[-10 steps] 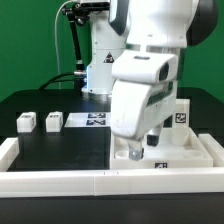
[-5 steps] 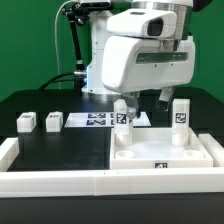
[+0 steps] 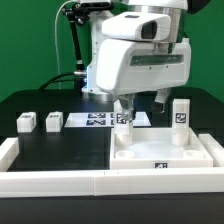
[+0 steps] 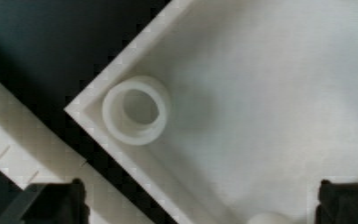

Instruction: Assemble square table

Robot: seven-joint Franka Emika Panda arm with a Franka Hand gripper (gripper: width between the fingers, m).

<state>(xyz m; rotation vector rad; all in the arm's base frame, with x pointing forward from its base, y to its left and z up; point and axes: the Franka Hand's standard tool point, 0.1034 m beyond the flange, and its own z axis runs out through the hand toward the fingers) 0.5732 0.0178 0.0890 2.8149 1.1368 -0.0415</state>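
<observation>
The white square table top [image 3: 195, 150] lies flat at the exterior view's right, rim up. One white tagged leg [image 3: 123, 122] stands upright at its far left corner and another leg [image 3: 180, 113] at its far right. Two loose legs [image 3: 26, 122] [image 3: 54, 122] lie on the black table at the left. My gripper [image 3: 143, 102] hangs above the top's near part, open and empty. In the wrist view the gripper [image 4: 197, 205] has its fingers [image 4: 51, 203] wide apart over a corner of the top [image 4: 265, 90], which has a round raised ring [image 4: 137, 110].
The marker board [image 3: 95, 120] lies behind the top, between the loose legs and the standing leg. Long white border rails [image 3: 60, 182] run along the front and the left side [image 3: 8, 150]. The robot base [image 3: 100, 60] stands at the back.
The arm has risen from low over the top's near left part to higher above it. The leg standing at the far left corner has come into view. Little moved in the last half second.
</observation>
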